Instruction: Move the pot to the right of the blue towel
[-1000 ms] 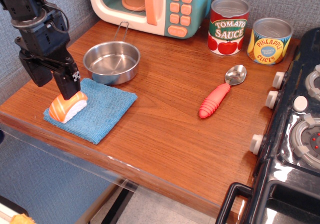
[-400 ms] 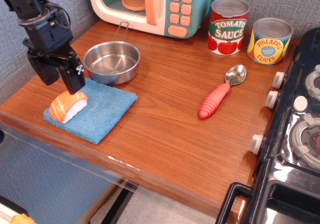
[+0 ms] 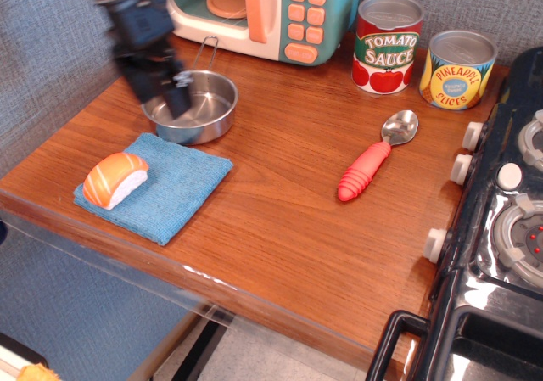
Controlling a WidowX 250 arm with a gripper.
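The pot is a shallow shiny steel pan with a thin wire handle. It sits on the wooden counter just behind the blue towel. A salmon sushi piece lies on the towel's left part. My gripper is black and motion-blurred. It hangs over the pot's left rim, fingers pointing down. The blur hides whether the fingers are open or shut, and whether they touch the rim.
A toy microwave stands at the back. A tomato sauce can and a pineapple can stand at the back right. A red-handled spoon lies right of centre. A toy stove fills the right edge.
My gripper has left the sushi on the towel and moved up and right, from the towel's left corner to over the pot's left rim. The pot and towel have not moved.
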